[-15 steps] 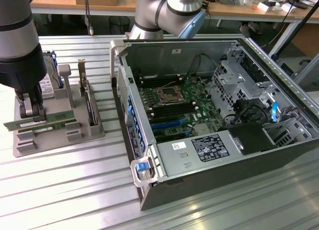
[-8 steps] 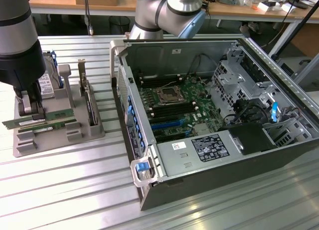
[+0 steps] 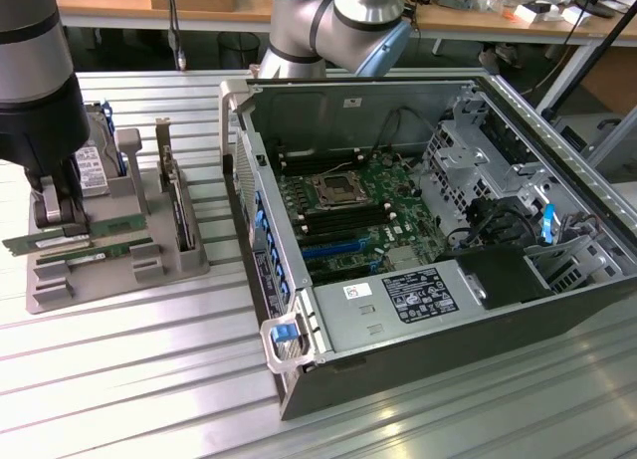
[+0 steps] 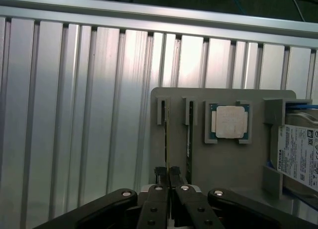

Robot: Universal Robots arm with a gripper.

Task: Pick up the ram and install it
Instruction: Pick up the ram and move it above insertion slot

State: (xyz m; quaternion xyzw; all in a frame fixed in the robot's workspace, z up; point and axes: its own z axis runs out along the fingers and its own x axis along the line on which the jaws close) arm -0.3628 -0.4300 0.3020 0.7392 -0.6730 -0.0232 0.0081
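A ram [image 3: 111, 234] stick, long, thin and green, hangs on edge above the grey holder [image 3: 169, 265] at the exterior view's left. My gripper [image 3: 58, 220] holds it from above. In the wrist view the two black fingertips [image 4: 160, 174] stand almost together, and my gripper [image 4: 166, 173] is shut on the thin top edge of this ram [image 4: 165, 137]. A second stick [image 4: 189, 134] stands in a slot of the holder, untouched. The held ram is out of its slot in the holder.
The holder [image 4: 228, 164] also carries a processor chip [image 4: 229, 122] and a silver hard drive [image 4: 300, 157]. An expansion card [image 3: 179, 205] stands upright in it. The open computer case [image 3: 398, 359] lies to the exterior view's right, with its motherboard memory slots [image 3: 328, 215] exposed.
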